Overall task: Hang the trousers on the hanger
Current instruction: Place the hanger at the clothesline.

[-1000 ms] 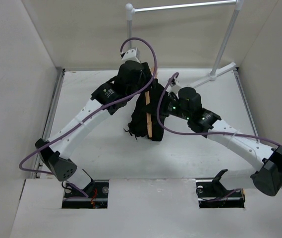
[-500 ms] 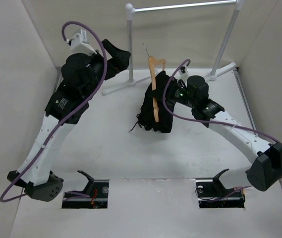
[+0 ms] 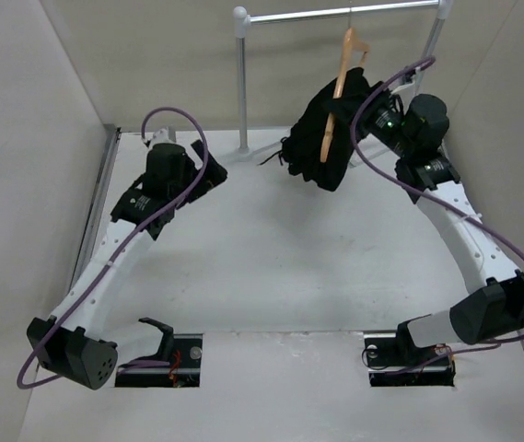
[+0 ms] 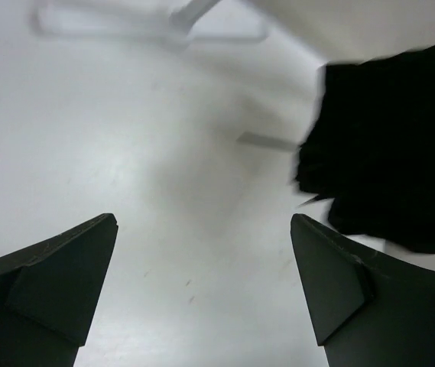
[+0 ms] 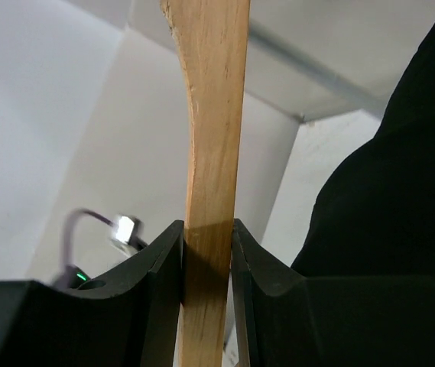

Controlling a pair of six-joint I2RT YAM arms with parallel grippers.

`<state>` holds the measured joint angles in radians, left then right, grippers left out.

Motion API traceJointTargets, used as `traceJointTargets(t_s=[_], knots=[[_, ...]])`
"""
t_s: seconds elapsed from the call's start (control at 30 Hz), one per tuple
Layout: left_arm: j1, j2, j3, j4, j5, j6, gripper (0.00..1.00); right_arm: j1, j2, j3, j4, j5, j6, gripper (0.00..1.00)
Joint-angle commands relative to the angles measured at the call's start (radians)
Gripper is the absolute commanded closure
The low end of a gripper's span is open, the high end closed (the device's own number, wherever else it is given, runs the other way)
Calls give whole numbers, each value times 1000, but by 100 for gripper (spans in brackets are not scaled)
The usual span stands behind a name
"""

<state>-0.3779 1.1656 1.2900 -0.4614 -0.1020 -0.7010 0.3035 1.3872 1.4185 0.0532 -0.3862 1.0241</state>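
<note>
Shows the trousers, plain black cloth, slung in a thick, floppy bunch over the hanger, with folds and a loose end spilling off to the left. Shows the hanger as light tan wood, tilted, lifted clear of the table at the far right, with a thin metal hook reaching up to the rail of the silver-and-white clothes rack; cannot tell whether hooked over that rail or only against it.

Puts the right gripper just beside the bundle on the right, clamped on the wood. From the right wrist, shows both dark fingers pressed flat against the two faces of the hanger, with the trousers filling the right of the view. Finds the right arm stretched far from its base, raised high, wrist turned left toward the rack.

Finds the left gripper well apart from hanger and trousers, well above the table, left of centre, jaws spread wide around nothing but bare white surface. From the left wrist, catches the trousers as a blurred dark mass off to the right, beyond the fingertip. Leaves the left arm bent at the elbow, reaching forward from the near-left base.
</note>
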Motion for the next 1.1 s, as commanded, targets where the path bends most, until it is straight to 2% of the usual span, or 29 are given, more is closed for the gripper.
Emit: traceJointTargets(t_s=[0.0,0.27,0.57,0.93,1.07], knots=[[3,-43,-90,20,67,-28,0,-78,32,103,166,0,62,92],[27,-83,-182,26,73,-23,0,-206,162,244,165,-26,117,92],[89,-87,-201,36,107,-8,0,-238,285,361,140,-51,128,92],[98,-76,-239,49,99,-17,0,-232,338,293,128,-33,128,90],[98,-73,-248,52,99,-22,0,-232,346,286,114,-26,123,82]])
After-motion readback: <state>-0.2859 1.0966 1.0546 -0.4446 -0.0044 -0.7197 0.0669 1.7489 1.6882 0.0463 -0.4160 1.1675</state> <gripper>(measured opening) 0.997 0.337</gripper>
